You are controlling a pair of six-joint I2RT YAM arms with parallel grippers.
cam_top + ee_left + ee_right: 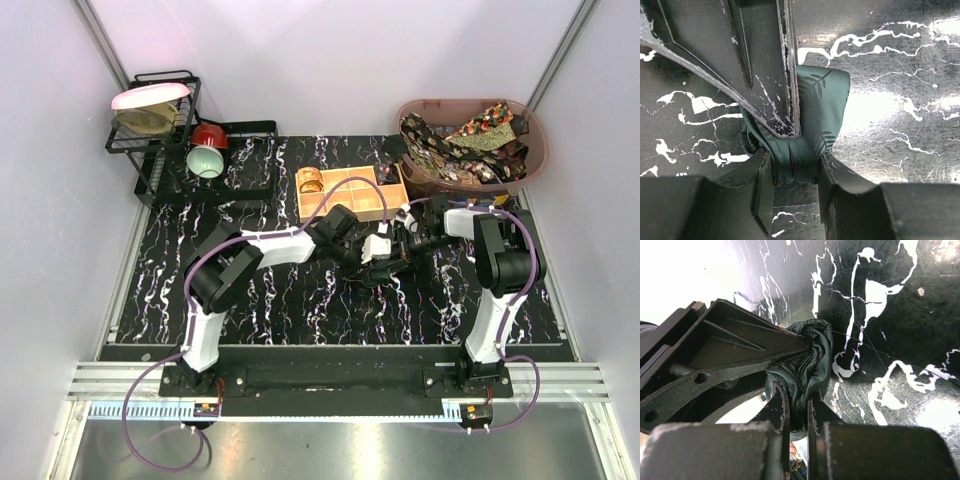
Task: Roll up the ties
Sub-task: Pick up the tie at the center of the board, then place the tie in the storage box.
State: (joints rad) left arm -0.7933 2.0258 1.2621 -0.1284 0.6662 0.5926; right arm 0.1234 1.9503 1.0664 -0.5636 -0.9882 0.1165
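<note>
Far left on the black, white-veined marble-look surface: black wire dish rack carrying a pink plate, with a red bowl and a pale green bowl at its right side.

Further right, at the far middle: tan wooden box with square compartments, a rolled gold-patterned tie sitting in its far left compartment.

Just nearer than the box, both arms meeting over one spot. Left tool reaching in from the left, partly closed, fingers pressed against either side of a plain dark green fabric necktie, bunched and folded, with a faint leaf print on the cloth. Necktie low on the surface, a little right of centre, between the two tools.

Right tool coming in from the right, nearly closed, pinching a crumpled wad of the same necktie between narrow jaws, with one finger lying across the cloth in the left wrist view.

Far right: mauve oval plastic basket heaped with dark ties patterned in gold and red.
</note>
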